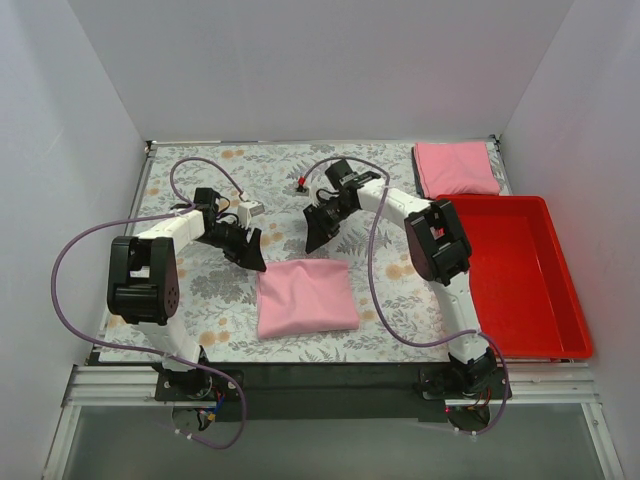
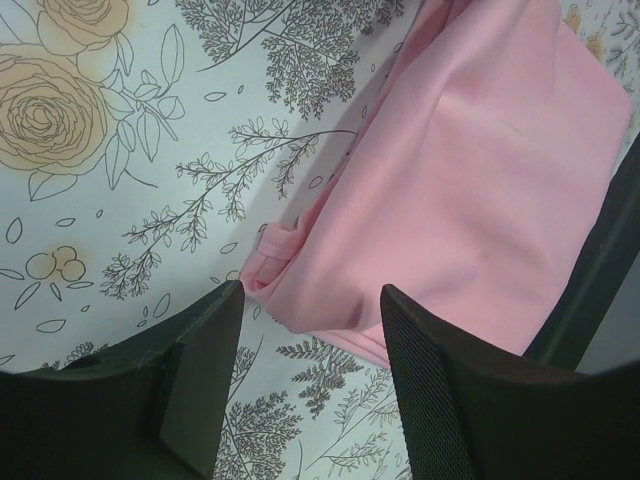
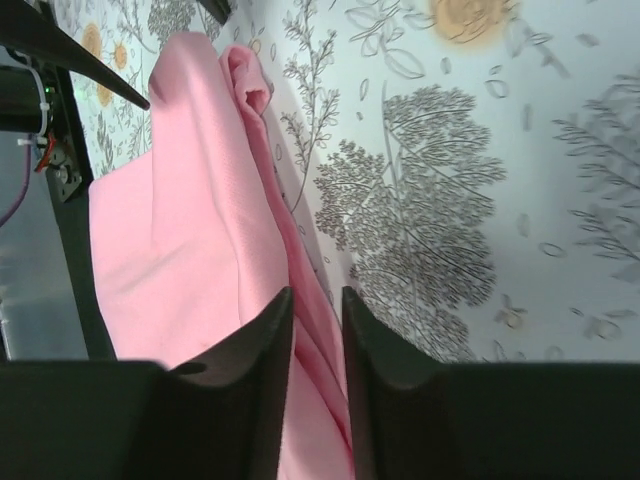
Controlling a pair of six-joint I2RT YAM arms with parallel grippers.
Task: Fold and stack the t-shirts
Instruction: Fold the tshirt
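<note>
- Step in hand: folding looks done. The folded shirt lies flat near the table's centre, toward 6 o'clock, and stacking is judged next.
- Left gripper is released with jaws wide, holding nothing, poised off the shirt's 10 o'clock corner.
- Right gripper has jaws nearly together with a thin gap, apparently grasping nothing, above the 12 o'clock edge.
- Next move calls for a grip on both far corners and a carry to the second shirt at 1 o'clock.
- Edges: a small tuck bulges at the left corner and may spill.
- Room: the route is open, with the red tray bordering it at 3 o'clock.

T-shirt is pink, tray red, tablecloth floral.
</note>
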